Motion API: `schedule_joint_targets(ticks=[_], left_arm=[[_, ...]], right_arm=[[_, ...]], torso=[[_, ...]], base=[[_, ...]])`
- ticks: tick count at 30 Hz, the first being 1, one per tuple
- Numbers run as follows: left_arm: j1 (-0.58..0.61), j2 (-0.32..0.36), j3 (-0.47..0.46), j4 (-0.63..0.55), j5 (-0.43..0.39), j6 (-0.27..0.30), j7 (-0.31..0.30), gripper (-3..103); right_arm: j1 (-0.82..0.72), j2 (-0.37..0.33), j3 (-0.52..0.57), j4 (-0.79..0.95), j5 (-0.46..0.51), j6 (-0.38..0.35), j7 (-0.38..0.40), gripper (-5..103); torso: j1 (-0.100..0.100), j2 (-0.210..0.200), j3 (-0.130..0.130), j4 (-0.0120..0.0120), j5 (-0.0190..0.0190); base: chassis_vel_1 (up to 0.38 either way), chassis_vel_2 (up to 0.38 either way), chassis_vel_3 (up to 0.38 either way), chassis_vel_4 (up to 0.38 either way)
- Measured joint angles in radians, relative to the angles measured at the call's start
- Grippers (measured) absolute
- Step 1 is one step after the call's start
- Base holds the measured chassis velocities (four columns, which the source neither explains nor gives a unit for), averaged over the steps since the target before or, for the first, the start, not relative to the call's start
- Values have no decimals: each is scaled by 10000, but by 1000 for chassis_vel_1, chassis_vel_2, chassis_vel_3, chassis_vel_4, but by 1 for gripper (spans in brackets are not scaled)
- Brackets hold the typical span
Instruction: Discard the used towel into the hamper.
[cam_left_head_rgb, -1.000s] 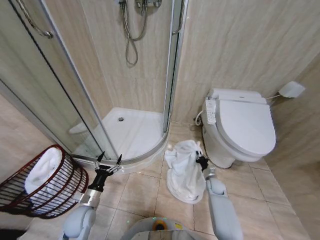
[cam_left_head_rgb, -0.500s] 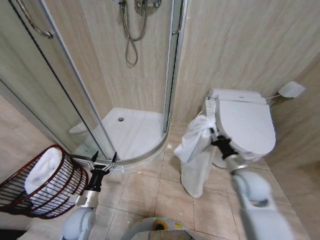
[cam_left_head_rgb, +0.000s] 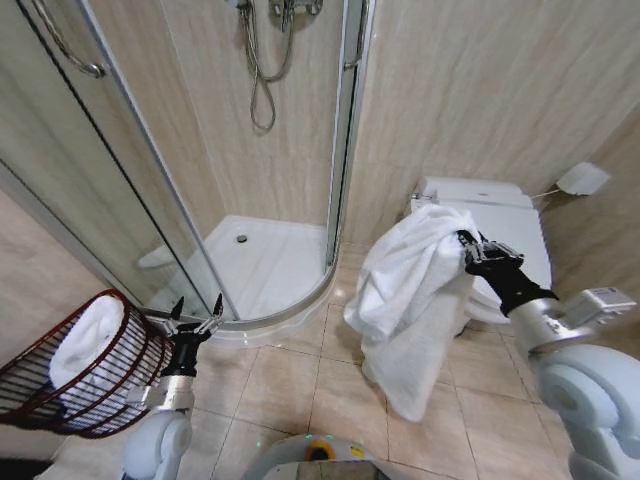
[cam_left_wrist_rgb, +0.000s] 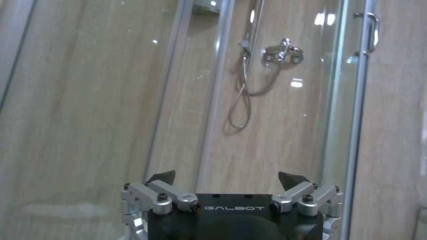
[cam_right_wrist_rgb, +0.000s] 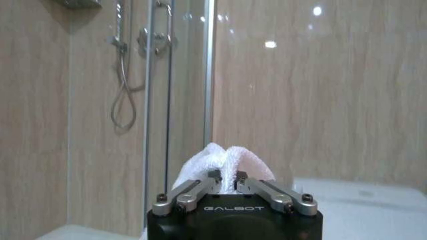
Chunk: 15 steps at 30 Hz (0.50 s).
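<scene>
Right gripper (cam_left_head_rgb: 468, 246): raised in front of the toilet (cam_left_head_rgb: 510, 225), fingers pinched on a fold of the white towel (cam_left_head_rgb: 415, 300).
Towel: hangs clear of the tiled floor (cam_left_head_rgb: 290, 385), draping down and to the left from the grip.
Left gripper (cam_left_head_rgb: 196, 310): fingers spread wide, holding nothing, low beside the shower tray (cam_left_head_rgb: 262, 265).
Hamper (cam_left_head_rgb: 130, 385): on the floor, at the far left, just beside the left gripper, well apart from the held towel; another white towel (cam_left_head_rgb: 88, 340) lies inside.
</scene>
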Motion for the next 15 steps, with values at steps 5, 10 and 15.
schedule_joint_targets(ticks=[5,10,15], left_arm=[[-97,52,-39,90,-93,-4,-23,100],[-117,117,-64,165,-171,-21,-8,100],[-177,192,-84,331,-237,-119,45,100]], right_arm=[[-163,162,-87,-49,11,-13,-31,7],[-113,247,-250,-83,-125,-20,-228,7],[-157,370,-372,-113,-479,89,-886,7]], torso=[[0,0,0,-2,-1],[0,0,0,2,-3],[0,0,0,0,-5]], base=[[0,0,0,0],[8,9,12,10],[51,68,65,47]])
